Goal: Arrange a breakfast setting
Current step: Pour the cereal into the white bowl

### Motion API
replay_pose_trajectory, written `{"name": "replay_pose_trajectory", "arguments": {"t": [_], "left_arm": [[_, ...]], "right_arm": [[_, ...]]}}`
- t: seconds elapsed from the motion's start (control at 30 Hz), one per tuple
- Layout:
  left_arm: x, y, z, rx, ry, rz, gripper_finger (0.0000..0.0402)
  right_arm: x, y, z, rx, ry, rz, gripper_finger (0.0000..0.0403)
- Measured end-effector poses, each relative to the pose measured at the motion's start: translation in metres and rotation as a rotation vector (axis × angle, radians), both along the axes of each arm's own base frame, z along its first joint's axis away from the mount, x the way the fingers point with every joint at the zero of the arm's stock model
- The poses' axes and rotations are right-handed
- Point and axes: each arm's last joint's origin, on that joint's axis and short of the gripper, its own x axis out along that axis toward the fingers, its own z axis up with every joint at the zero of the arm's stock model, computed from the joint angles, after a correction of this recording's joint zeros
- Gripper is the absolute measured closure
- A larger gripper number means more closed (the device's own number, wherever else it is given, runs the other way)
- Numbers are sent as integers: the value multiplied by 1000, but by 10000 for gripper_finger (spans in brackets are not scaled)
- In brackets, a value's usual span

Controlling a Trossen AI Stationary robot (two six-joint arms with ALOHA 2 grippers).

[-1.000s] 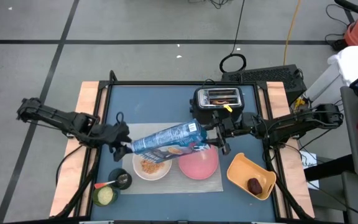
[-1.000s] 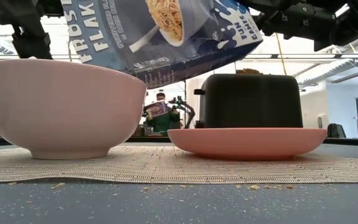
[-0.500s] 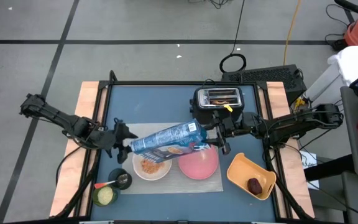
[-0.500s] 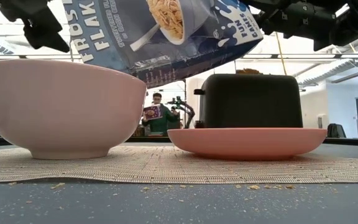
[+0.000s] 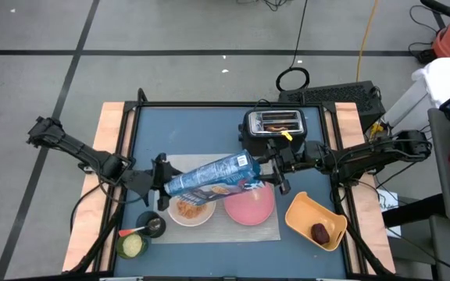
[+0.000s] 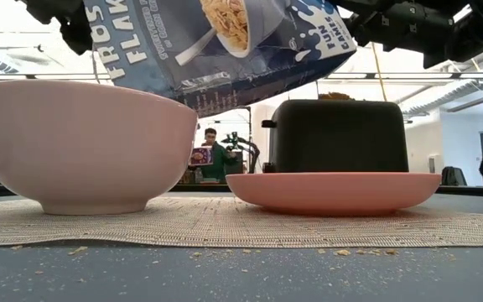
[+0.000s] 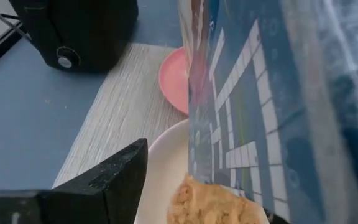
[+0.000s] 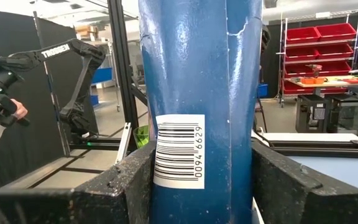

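Note:
My right gripper is shut on a blue cereal bag, which slants down toward the table's left over the white bowl. The bowl holds cereal and stands on the grey mat beside the pink plate. My left gripper is open at the bag's lower end, one finger standing apart from the bag. The toast sticks up in the black toaster. The dark red fruit lies in the yellow-orange dish. My right gripper pinches the bag's upper end, by the barcode, between its two fingers. The fingers come level from the table's right and lie along the bag. The bag is lifted clear and tilts down toward the bowl.
A small dark cup with a red-handled utensil and a greenish cup stand at the front left. Cereal crumbs lie before the mat. A person stands in the room beyond the table.
My left gripper has drawn back a little toward the table's left and then gone right, up to the bag's lower end, with the arm turning. The bag and my right gripper have kept still.

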Motion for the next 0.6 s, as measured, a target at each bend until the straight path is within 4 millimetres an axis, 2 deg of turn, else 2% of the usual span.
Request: {"name": "replay_pose_trajectory", "arguments": {"t": [0.6], "left_arm": [[1, 1, 2, 16, -31, 47, 131]], "right_arm": [[0, 0, 1, 15, -6, -3, 186]]}}
